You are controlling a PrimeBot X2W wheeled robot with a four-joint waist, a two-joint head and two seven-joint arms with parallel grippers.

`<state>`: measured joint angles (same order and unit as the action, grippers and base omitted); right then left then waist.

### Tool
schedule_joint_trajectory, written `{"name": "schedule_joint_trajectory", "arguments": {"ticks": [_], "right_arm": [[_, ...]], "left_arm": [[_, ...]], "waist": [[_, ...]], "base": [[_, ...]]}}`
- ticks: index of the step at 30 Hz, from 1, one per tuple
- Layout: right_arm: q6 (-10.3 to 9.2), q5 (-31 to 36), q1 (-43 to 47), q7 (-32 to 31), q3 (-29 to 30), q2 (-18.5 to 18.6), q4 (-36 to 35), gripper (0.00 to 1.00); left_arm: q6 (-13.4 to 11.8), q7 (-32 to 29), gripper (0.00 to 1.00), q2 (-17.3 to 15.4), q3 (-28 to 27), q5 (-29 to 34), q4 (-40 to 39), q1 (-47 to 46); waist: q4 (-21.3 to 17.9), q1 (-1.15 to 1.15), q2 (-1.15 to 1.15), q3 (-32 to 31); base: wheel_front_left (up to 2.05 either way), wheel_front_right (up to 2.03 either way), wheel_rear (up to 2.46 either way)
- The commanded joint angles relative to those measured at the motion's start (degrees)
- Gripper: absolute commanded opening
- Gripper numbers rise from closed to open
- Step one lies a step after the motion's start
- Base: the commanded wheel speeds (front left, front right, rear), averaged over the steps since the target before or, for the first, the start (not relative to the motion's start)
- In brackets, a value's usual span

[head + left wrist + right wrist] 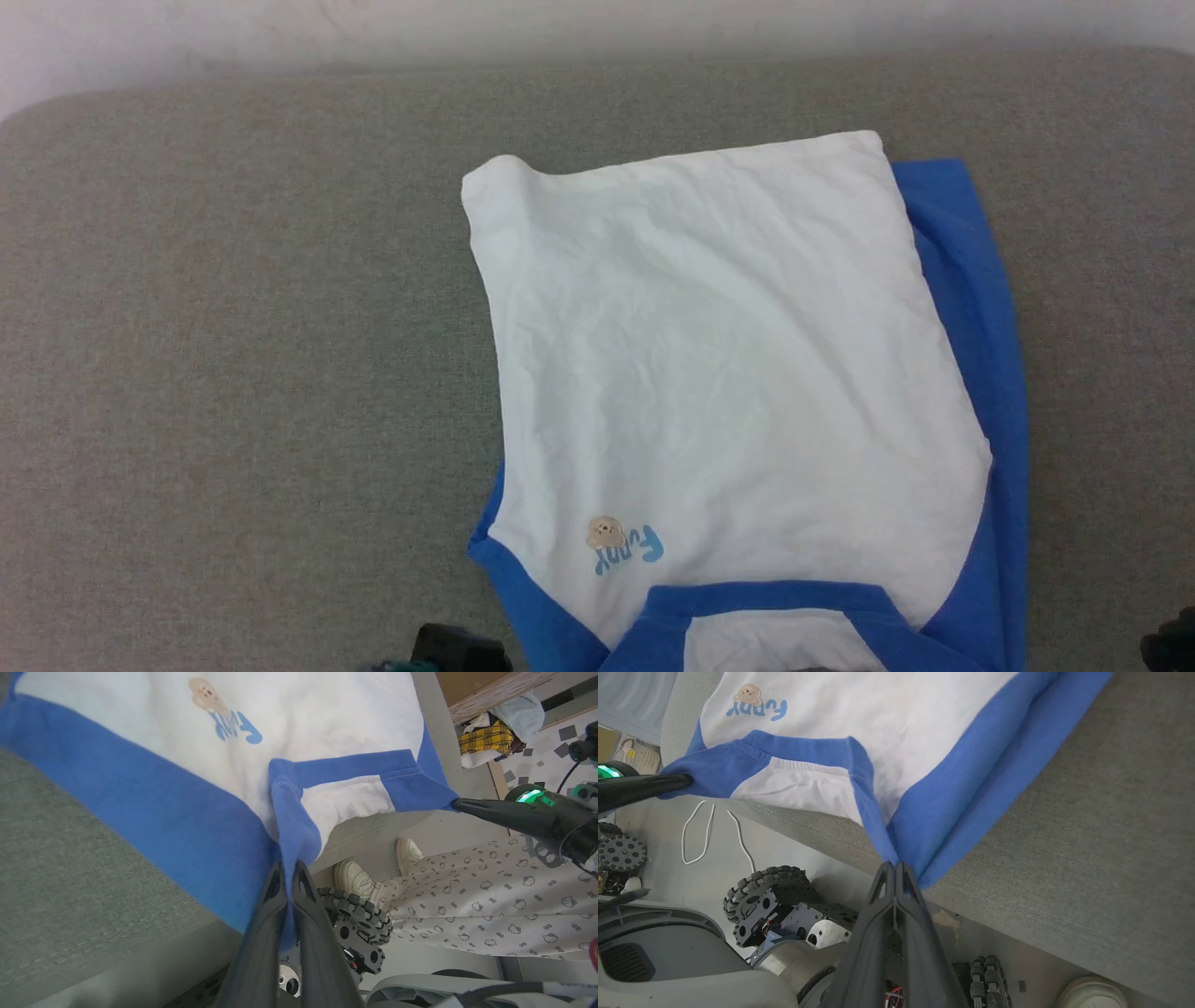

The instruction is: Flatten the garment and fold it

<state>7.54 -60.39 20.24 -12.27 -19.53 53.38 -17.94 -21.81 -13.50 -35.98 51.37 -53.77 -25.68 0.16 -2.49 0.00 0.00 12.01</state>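
Note:
The garment (728,373) lies spread on a grey padded surface (233,373), white body up, logo near its collar, blue sleeves tucked along its sides. Its collar end hangs over the near edge. In the left wrist view my left gripper (288,865) is shut on the blue fabric beside the collar of the garment (327,709). My right gripper (895,865) is shut on the blue shoulder fabric of the garment (887,714). Each wrist view also shows the other arm's gripper pinching its corner: the right gripper (457,805) and the left gripper (685,780). The cloth between them is slack.
Below the surface's near edge are the robot's base and studded wheels (761,896). A person's shoes (355,877) and patterned trousers (490,905) stand close by. A white cord (698,830) lies on the floor. Bare grey surface stretches left of the garment.

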Motion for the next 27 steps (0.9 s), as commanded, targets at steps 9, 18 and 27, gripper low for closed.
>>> {"name": "schedule_joint_trajectory", "arguments": {"ticks": [9, 18, 27], "right_arm": [[-0.05, 2.21, 4.38, -3.64, 5.21, -2.22, -5.11, 0.00], [-0.05, 1.74, 8.55, -7.21, 12.67, -3.71, -13.41, 0.00], [-0.05, 4.25, -1.65, -5.67, 20.54, -2.74, -20.73, 0.00]], "left_arm": [[-1.36, 1.28, 0.00, -2.59, -1.89, -0.47, -3.96, 2.77], [-4.69, 0.96, 0.00, -6.37, -3.90, 1.95, -12.33, 2.56], [-2.87, 3.38, 0.00, -6.79, -9.55, 10.66, -16.04, -10.90]], "waist": [[-0.08, 0.00, 0.00, -2.18], [-0.53, 0.00, 0.00, -2.38], [-0.87, 0.00, 0.00, -0.91]], "base": [[0.00, 0.00, 0.00], [0.00, 0.00, 0.00], [0.00, 0.00, 0.00]]}}
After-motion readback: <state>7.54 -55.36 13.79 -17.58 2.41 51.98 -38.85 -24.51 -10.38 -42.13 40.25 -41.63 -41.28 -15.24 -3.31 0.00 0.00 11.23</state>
